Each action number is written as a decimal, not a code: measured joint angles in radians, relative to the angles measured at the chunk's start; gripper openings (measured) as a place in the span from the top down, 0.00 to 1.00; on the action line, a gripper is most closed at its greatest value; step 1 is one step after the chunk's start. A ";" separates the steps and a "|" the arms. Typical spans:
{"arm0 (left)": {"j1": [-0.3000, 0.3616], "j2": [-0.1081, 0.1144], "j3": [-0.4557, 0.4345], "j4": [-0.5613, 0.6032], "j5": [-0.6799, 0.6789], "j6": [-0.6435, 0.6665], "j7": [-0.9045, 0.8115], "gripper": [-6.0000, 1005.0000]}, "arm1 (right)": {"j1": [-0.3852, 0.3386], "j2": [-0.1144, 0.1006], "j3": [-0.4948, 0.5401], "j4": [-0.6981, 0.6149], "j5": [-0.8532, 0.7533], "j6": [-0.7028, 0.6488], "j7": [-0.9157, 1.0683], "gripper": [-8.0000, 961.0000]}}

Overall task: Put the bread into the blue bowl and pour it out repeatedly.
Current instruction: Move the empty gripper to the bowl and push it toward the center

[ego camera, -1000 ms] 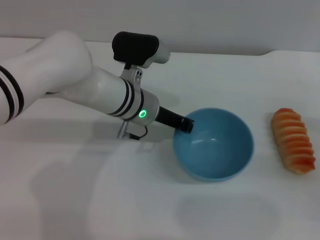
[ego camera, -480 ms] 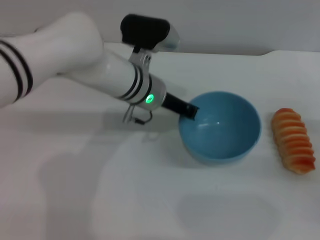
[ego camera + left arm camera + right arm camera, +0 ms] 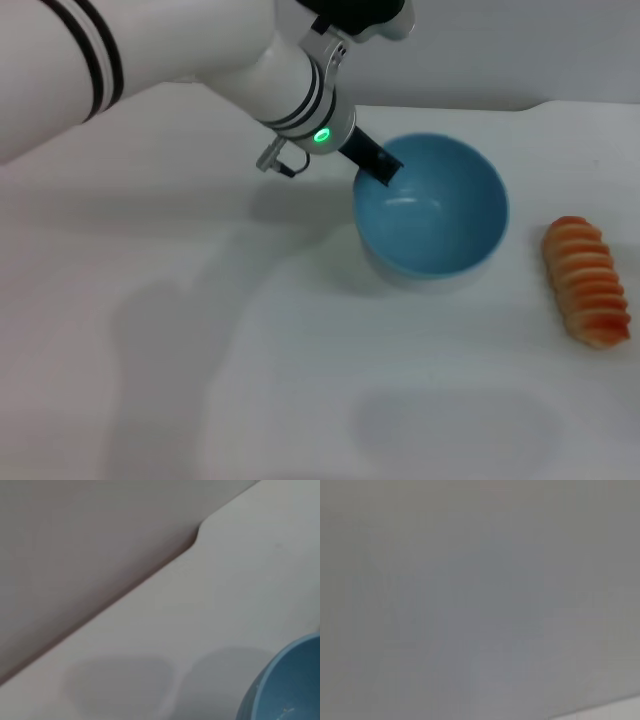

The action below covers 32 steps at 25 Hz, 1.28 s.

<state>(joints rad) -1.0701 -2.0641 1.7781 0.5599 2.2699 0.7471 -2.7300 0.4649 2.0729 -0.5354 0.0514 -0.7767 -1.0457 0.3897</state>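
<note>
The blue bowl is empty and lifted a little off the white table, its opening tilted toward me. My left gripper is shut on the bowl's left rim, with one dark finger showing inside the bowl. A part of the bowl's rim also shows in the left wrist view. The bread, striped orange-red and cream, lies on the table to the right of the bowl, apart from it. My right gripper is out of view; the right wrist view shows only a plain grey surface.
The white table stretches in front of and left of the bowl. Its far edge has a step at the back right, also in the left wrist view. My left arm reaches across the upper left.
My left arm has risen and swung toward the back, lifting the blue bowl off the table. The bread has not moved.
</note>
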 joint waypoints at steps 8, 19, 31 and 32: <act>0.004 0.003 -0.002 0.005 0.017 -0.028 -0.003 0.99 | -0.009 -0.005 0.000 -0.259 -0.319 0.137 0.450 0.19; 0.007 0.005 -0.003 0.001 0.019 -0.032 -0.001 0.99 | -0.025 -0.006 0.007 -0.754 -1.151 0.208 1.436 0.19; 0.004 0.005 -0.020 -0.001 0.019 -0.062 -0.006 0.99 | 0.037 -0.010 -0.021 -0.844 -1.558 0.025 1.854 0.19; 0.006 0.005 -0.020 -0.001 0.019 -0.067 -0.006 0.99 | 0.045 -0.010 -0.028 -0.828 -1.560 0.026 1.856 0.19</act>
<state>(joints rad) -1.0641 -2.0594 1.7578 0.5586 2.2888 0.6806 -2.7360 0.5095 2.0630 -0.5634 -0.7761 -2.3371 -1.0195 2.2461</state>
